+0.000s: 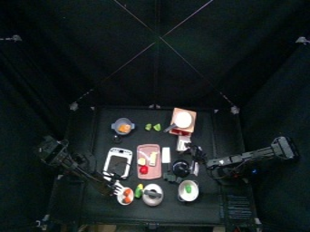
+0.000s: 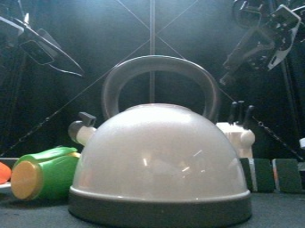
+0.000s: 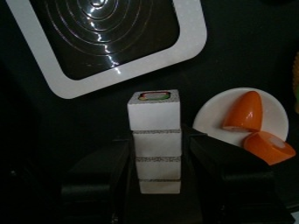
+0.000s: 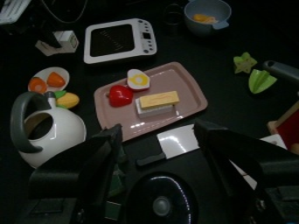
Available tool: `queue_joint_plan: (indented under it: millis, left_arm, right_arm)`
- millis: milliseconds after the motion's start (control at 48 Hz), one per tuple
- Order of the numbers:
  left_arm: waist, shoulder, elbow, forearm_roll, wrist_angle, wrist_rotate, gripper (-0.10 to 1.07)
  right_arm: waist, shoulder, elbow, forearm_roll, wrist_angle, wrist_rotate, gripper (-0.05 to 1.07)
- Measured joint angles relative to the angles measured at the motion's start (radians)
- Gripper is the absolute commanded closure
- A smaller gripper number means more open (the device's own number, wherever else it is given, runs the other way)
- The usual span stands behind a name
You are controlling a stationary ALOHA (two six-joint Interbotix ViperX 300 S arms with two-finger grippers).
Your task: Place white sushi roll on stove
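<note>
The white sushi roll (image 3: 156, 140) is a stubby white block with grey bands, and it stands between the jaws of my left gripper (image 3: 156, 171), which is shut on it. The stove (image 3: 117, 39), white with a dark ringed burner, lies just beyond the roll. In the top view the stove (image 1: 118, 161) sits left of the pink tray (image 1: 149, 157), and my left gripper (image 1: 122, 192) is near the table's front, just in front of the stove. My right gripper (image 4: 170, 153) hangs open over the table's right part (image 1: 194, 166).
A white plate with orange food pieces (image 3: 247, 122) lies beside the roll. A pale kettle (image 2: 161, 160) stands at the front edge with a green piece (image 2: 48, 174) beside it. The pink tray (image 4: 152, 101) holds food. A blue bowl (image 4: 208, 15) and a reddish-brown-rimmed square (image 1: 183, 118) sit further back.
</note>
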Motion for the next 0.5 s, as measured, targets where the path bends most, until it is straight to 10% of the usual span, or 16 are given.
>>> queue_joint_plan:
  millis: [500]
  left_arm:
    - [0.081, -0.02, -0.058, 0.034, 0.006, 0.0, 0.42]
  right_arm:
    - [0.0, 0.002, 0.003, 0.002, -0.002, -0.002, 0.06]
